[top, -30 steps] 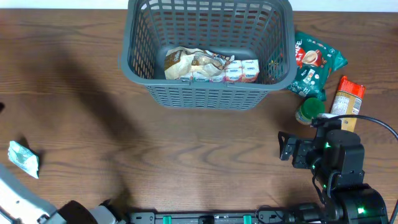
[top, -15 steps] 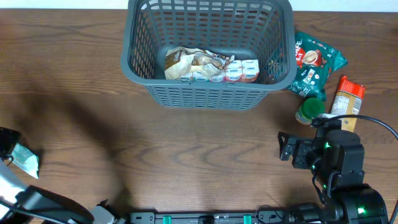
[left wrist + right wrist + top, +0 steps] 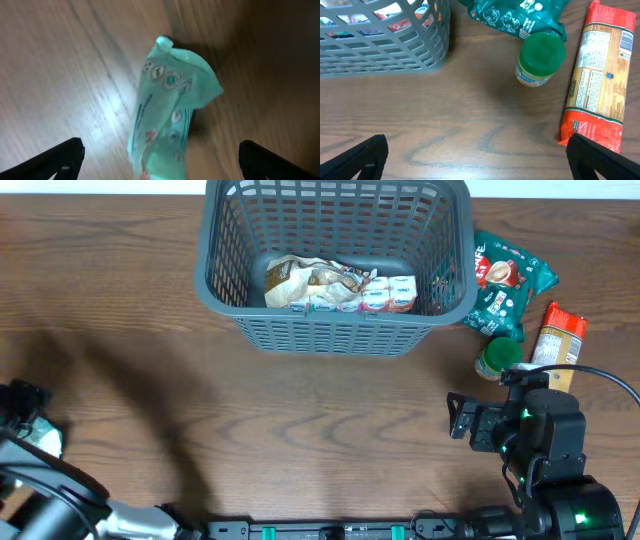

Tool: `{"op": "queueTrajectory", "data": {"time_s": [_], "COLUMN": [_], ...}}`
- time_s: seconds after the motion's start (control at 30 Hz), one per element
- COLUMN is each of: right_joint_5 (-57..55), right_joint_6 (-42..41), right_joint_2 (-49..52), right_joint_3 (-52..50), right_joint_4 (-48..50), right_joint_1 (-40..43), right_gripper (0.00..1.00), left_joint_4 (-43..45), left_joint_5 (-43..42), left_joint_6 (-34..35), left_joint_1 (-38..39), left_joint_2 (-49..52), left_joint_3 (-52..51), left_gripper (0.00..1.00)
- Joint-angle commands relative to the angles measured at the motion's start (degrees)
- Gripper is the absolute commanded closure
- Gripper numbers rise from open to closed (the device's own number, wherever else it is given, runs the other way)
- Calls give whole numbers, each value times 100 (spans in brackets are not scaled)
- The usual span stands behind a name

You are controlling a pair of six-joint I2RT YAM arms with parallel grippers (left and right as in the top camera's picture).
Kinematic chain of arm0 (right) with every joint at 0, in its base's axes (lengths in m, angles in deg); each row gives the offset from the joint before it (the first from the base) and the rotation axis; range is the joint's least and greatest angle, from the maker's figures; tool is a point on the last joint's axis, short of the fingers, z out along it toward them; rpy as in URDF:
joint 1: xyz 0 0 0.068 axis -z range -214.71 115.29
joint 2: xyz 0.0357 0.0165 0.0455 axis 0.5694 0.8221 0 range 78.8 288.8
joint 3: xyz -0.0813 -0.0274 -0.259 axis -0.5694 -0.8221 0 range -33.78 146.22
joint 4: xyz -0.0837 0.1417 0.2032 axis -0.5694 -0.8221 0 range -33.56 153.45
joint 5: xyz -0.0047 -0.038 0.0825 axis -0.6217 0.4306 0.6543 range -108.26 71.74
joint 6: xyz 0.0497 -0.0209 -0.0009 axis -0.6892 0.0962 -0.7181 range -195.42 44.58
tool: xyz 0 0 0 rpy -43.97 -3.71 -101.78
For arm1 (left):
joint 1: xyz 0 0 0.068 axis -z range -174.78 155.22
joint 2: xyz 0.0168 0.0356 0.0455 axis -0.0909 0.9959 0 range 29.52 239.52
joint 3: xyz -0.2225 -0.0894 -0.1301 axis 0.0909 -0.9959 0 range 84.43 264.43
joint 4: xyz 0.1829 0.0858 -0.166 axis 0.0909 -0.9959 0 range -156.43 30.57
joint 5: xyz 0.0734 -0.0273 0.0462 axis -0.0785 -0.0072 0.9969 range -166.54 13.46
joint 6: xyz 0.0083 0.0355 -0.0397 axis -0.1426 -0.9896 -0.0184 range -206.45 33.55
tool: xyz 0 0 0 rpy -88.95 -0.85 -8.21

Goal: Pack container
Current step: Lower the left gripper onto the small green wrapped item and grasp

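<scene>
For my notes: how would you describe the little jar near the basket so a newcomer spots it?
Start at the grey basket at the table's far edge; three items cluster off its right front corner. The jar sits nearer the robot than the dark green pouch, left of the orange-red packet, the only round one, capped with a green lid.

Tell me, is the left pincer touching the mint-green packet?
Apart. The left wrist view shows the left pincer open, with a clear gap between each of its fingers and the packet.

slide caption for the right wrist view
Open right tool above the table, facing a green-lidded jar, an orange packet, a green pouch and the grey basket
</scene>
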Motion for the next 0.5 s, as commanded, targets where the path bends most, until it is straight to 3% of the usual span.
{"op": "queueTrajectory", "data": {"time_s": [0.0, 0.47], "right_joint_5": [-15, -17], "right_joint_6": [-153, -315], "right_joint_2": [2, 2], "right_joint_3": [74, 74], "right_joint_4": [-17, -151], "right_joint_1": [48, 48], "right_gripper": [1, 1], "left_joint_4": [76, 516], "left_joint_5": [-55, -57], "left_joint_6": [-111, -111], "left_joint_1": [-15, -15], "left_joint_2": [308, 992], "left_joint_3": [-42, -42], "left_gripper": [1, 1]}}
